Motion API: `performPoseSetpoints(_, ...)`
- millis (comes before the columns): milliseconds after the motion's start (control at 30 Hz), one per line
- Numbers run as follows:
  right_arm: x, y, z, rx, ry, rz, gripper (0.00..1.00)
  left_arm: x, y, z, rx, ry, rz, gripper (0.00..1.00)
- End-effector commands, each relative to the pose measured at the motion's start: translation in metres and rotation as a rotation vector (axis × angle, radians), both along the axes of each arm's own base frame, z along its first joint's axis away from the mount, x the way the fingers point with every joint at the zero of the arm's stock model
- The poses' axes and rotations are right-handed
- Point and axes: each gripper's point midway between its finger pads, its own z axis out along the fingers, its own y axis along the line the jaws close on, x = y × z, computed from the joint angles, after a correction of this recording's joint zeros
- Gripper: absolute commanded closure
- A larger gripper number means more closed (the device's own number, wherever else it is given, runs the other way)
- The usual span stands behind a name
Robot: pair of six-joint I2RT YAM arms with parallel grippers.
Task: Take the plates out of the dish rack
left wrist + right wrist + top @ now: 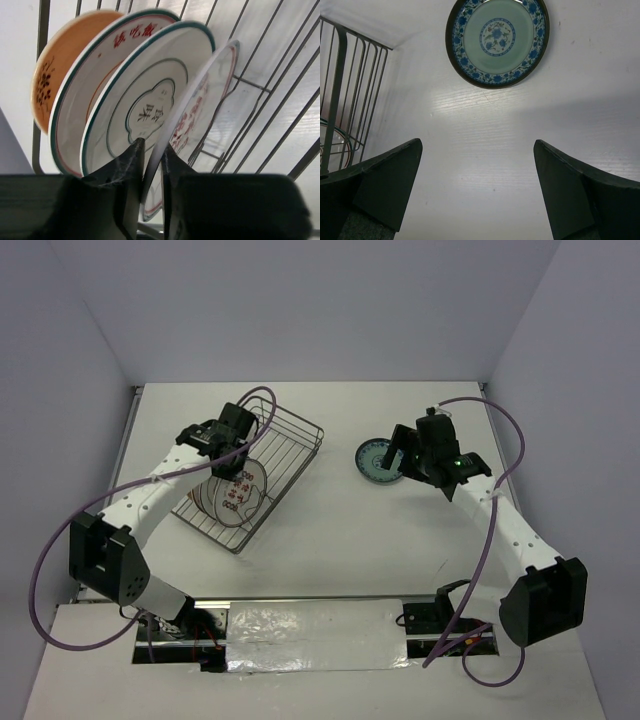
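Observation:
The dish rack lies at an angle on the left of the table, with several plates standing on edge in it. In the left wrist view they stand in a row: an orange-backed plate, a green-rimmed plate with red characters, one with a teal line drawing, and the nearest one, white with red motifs. My left gripper is shut on the rim of that nearest plate, one finger on each face. A teal patterned plate lies flat on the table. My right gripper hangs open above the table near it, holding nothing.
The rack's wire wall shows at the left of the right wrist view. A shiny foil strip runs along the near edge between the arm bases. Purple cables loop beside both arms. White walls close in the table on three sides.

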Motion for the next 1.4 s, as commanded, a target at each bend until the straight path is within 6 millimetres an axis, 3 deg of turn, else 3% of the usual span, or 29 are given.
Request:
performPoseSetpoints(0,0.004,0.0,0.02,-0.001,-0.055,0.006,0.0,0.005,-0.005,0.012,-0.036,-0.046,0.017,0.74)
performPoseSetpoints(67,0.003,0.001,0.021,0.005,-0.056,0.009,0.0,0.006,-0.002,0.02,-0.014,-0.05,0.029,0.78)
performPoseSetpoints(100,0.003,0.002,0.023,0.008,-0.06,0.013,0.0,0.007,-0.001,0.024,-0.001,-0.055,0.035,0.92)
performPoseSetpoints(167,0.002,0.005,0.023,0.013,-0.06,0.022,0.0,0.011,0.004,0.038,0.048,-0.068,0.049,1.0)
performPoseSetpoints(333,-0.001,0.011,0.022,0.03,-0.045,0.048,0.0,0.017,0.007,0.071,0.215,-0.088,0.051,1.0)
performPoseSetpoints(433,-0.001,0.017,0.027,0.062,-0.041,0.069,0.0,0.02,-0.002,0.093,0.204,-0.131,0.047,1.0)
performPoseSetpoints(500,0.0,0.024,0.036,0.085,-0.06,0.096,0.0,0.018,-0.009,0.106,0.188,-0.148,0.025,1.0)
performPoseSetpoints(533,-0.003,0.037,0.043,0.129,-0.069,0.169,0.0,0.022,-0.015,0.124,0.153,-0.189,0.024,1.0)
performPoseSetpoints(600,-0.002,0.056,0.07,0.198,-0.172,0.275,0.0,0.022,-0.024,0.144,0.082,-0.226,0.011,1.0)
performPoseSetpoints(633,-0.004,0.078,0.094,0.271,-0.27,0.402,0.0,0.022,-0.03,0.168,0.002,-0.29,0.023,1.0)
performPoseSetpoints(667,-0.011,0.089,0.101,0.309,-0.308,0.477,0.0,0.024,-0.046,0.179,-0.097,-0.319,-0.005,1.0)
performPoseSetpoints(733,-0.026,0.114,0.14,0.414,-0.451,0.656,0.0,0.019,-0.065,0.21,-0.284,-0.397,-0.023,1.0)
performPoseSetpoints(767,-0.029,0.12,0.146,0.441,-0.471,0.694,0.0,0.018,-0.079,0.218,-0.369,-0.413,-0.056,1.0)
performPoseSetpoints(800,-0.03,0.125,0.151,0.475,-0.477,0.711,0.0,0.017,-0.112,0.225,-0.536,-0.415,-0.141,1.0)
performPoseSetpoints(900,-0.031,0.134,0.168,0.498,-0.525,0.756,0.0,-0.005,-0.155,0.256,-0.839,-0.449,-0.288,1.0)
performPoseSetpoints(1000,-0.023,0.134,0.178,0.478,-0.554,0.735,0.0,-0.019,-0.182,0.26,-1.008,-0.396,-0.374,1.0)
performPoseSetpoints(1033,-0.02,0.134,0.173,0.471,-0.534,0.724,0.01,-0.02,-0.188,0.274,-1.062,-0.435,-0.413,1.0)
performPoseSetpoints(1100,-0.013,0.132,0.168,0.447,-0.522,0.7,0.03,-0.024,-0.195,0.275,-1.134,-0.411,-0.43,1.0)
performPoseSetpoints(1167,-0.014,0.134,0.165,0.458,-0.518,0.715,0.11,-0.03,-0.201,0.285,-1.195,-0.415,-0.485,1.0)
performPoseSetpoints(1200,-0.019,0.138,0.172,0.488,-0.541,0.747,0.28,-0.028,-0.202,0.28,-1.205,-0.397,-0.477,0.99)
performPoseSetpoints(1233,-0.023,0.14,0.178,0.505,-0.571,0.768,0.36,-0.028,-0.203,0.277,-1.206,-0.387,-0.48,0.96)
performPoseSetpoints(1267,-0.029,0.14,0.178,0.525,-0.579,0.781,0.47,-0.026,-0.202,0.27,-1.193,-0.363,-0.465,0.85)
performPoseSetpoints(1300,-0.033,0.141,0.181,0.545,-0.586,0.787,0.83,-0.024,-0.2,0.264,-1.172,-0.357,-0.452,0.74)
performPoseSetpoints(1333,-0.031,0.139,0.18,0.539,-0.587,0.765,0.98,-0.017,-0.193,0.255,-1.143,-0.351,-0.412,0.43)
performPoseSetpoints(1367,-0.03,0.137,0.176,0.533,-0.574,0.744,1.0,-0.002,-0.181,0.246,-1.081,-0.379,-0.315,0.25)
